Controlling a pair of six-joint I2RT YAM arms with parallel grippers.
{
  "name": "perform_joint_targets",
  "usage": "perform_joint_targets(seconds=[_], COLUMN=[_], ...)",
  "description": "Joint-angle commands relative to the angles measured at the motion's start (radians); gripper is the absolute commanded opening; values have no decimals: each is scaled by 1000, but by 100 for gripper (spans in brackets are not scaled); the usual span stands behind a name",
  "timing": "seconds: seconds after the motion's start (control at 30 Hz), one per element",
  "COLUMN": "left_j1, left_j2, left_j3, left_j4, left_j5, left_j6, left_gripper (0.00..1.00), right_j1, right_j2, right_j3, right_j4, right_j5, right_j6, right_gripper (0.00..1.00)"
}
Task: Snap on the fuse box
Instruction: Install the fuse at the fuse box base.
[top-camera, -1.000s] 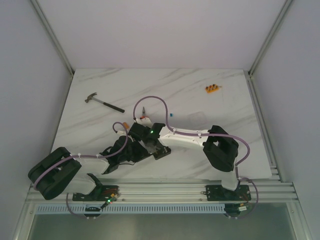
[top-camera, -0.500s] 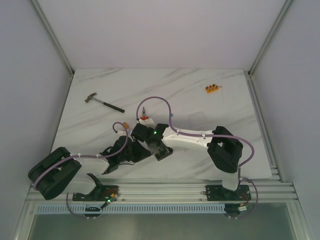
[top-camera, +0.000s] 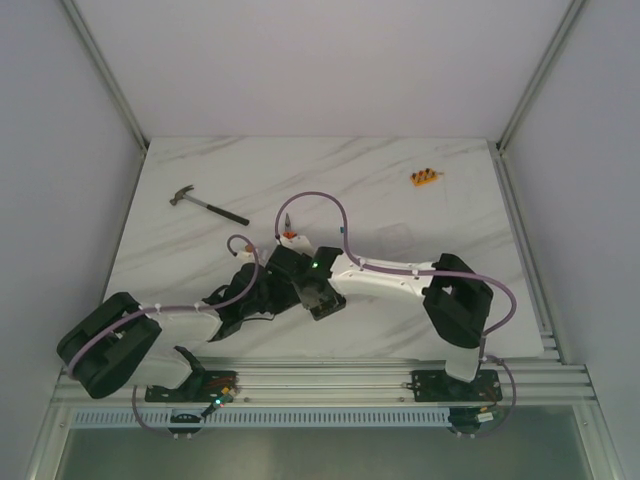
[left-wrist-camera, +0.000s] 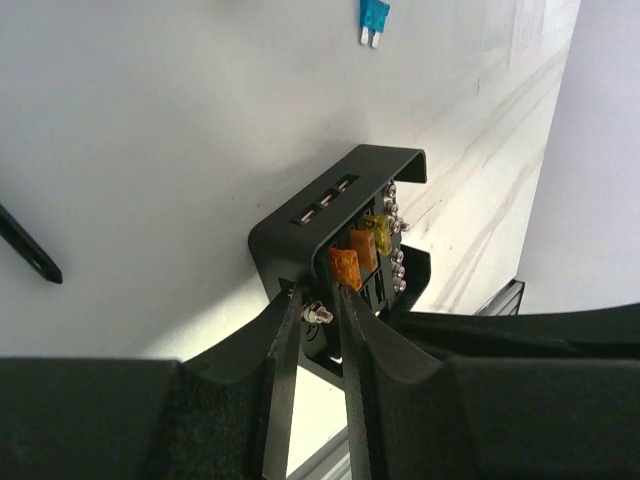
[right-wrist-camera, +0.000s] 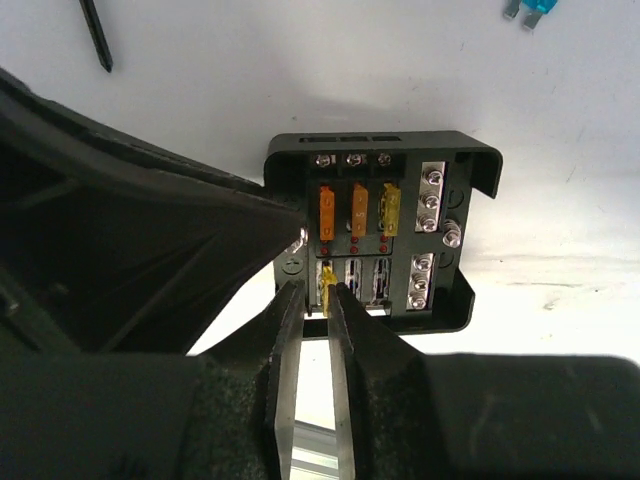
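Three orange-yellow fuses (right-wrist-camera: 355, 210) in open black fuse box (right-wrist-camera: 385, 146), left gripper (left-wrist-camera: 315, 300) pinching its edge, right gripper (right-wrist-camera: 315, 296) part open just over a yellow fuse (right-wrist-camera: 326, 282).

Right gripper (right-wrist-camera: 315, 292) jaws: gap empty, a yellow fuse (right-wrist-camera: 325, 288) just beyond the tips, left gripper (right-wrist-camera: 296, 240) packed tight against their left, fuse box (right-wrist-camera: 405, 240) walls dead ahead, bare table (right-wrist-camera: 600, 150) open to the right and beyond, bar a blue fuse (right-wrist-camera: 528, 8) and black tool tip (right-wrist-camera: 97, 40).
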Motion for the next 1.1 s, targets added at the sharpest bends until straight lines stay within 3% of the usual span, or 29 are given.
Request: perform_joint_targets(seconds=[0.0,0.47,1.07], left_j1=[-3,-6,-9], left_j2=[32,132,134], left_j3=[28,40,36], left_j4=[-32,-49,-55], left_j5=[-32,-2,-3], left_j6=[9,-15,-22], left_gripper=[31,28,27], right_j1=[-3,-31,-50], right_j2=[-50,-24,-20], right_j3=[-15,-39,-57], right_j4=[17,3,-17], right_j5=[2,-22,-27], right_j6=[17,41,63], right_gripper=[25,26,23])
